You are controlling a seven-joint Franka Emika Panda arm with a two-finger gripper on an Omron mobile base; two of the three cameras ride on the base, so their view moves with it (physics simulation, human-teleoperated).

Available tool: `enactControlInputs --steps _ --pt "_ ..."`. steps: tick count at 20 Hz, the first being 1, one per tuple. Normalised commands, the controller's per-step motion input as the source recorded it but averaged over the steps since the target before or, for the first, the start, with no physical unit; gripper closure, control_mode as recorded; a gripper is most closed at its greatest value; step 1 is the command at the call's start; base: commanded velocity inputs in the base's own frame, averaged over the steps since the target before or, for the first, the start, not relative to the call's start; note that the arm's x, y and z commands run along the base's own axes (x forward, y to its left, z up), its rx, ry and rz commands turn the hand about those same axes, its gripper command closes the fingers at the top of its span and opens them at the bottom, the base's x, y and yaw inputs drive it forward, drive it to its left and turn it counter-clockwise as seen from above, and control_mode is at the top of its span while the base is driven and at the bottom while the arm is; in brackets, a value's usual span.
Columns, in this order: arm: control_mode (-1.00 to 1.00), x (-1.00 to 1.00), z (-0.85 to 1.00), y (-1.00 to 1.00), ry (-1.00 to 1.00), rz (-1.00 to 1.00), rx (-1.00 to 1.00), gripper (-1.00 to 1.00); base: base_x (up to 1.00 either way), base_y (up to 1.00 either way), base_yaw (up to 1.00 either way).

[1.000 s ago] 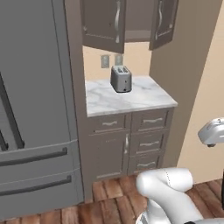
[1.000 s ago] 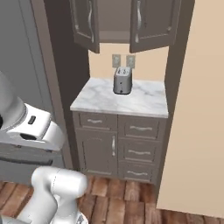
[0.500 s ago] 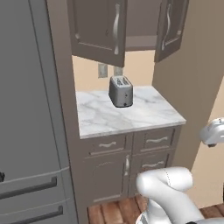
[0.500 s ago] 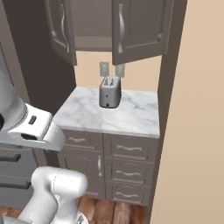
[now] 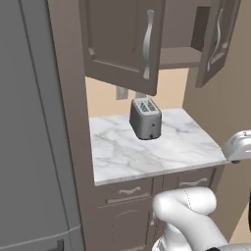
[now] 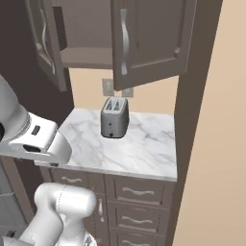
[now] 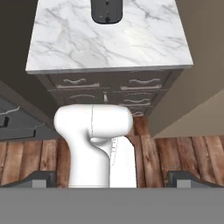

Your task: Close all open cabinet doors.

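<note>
Above the marble counter (image 5: pixel 147 152), two cabinet doors hanging open on one wall cabinet. Left door (image 5: pixel 122 44) swung partway out from its left hinge, curved silver handle near the free edge; seen thin and edge-on at the far side from the right base camera. Right door (image 6: pixel 149 41) likewise swung out from its right hinge, handle toward the middle of the cabinet. Between the two doors, a gap onto the cabinet's inside, with one flat shelf (image 6: pixel 86 55) and a back wall in shade; no contents in sight.

Below the cabinet, on the counter, a silver toaster (image 5: pixel 145 118) upright near the back wall, two slots on top, just in front of a wall outlet (image 5: pixel 121 93). Under the counter, brown drawers (image 6: pixel 139 192) with horizontal handles, all flush. Left of the counter, grey refrigerator (image 5: pixel 29 147).

Low and well short of the doors, gripper (image 7: pixel 113 178) aimed down at the drawers and wood floor (image 7: pixel 175 153), fingers (image 7: pixel 43 177) spread wide apart, nothing between them.
</note>
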Motion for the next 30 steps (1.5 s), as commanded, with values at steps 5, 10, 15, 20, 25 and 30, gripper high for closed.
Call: enactControlInputs --steps 5,10,15,20,25,30 --pt "1.0 0.0 0.0 0.0 0.0 0.0 0.0 -1.0 0.48 -0.22 0.01" --pt "1.0 0.0 0.0 0.0 0.0 0.0 0.0 -1.0 0.47 -0.25 0.02" --pt "1.0 0.0 0.0 0.0 0.0 0.0 0.0 -1.0 0.41 -0.23 0.02" --pt "1.0 0.0 0.0 0.0 0.0 0.0 0.0 -1.0 0.47 -0.23 0.02" --pt "1.0 0.0 0.0 0.0 0.0 0.0 0.0 -1.0 0.48 -0.21 0.03" --pt "-1.0 0.01 0.0 0.0 -0.01 0.0 0.0 -1.0 0.17 -0.04 0.0"
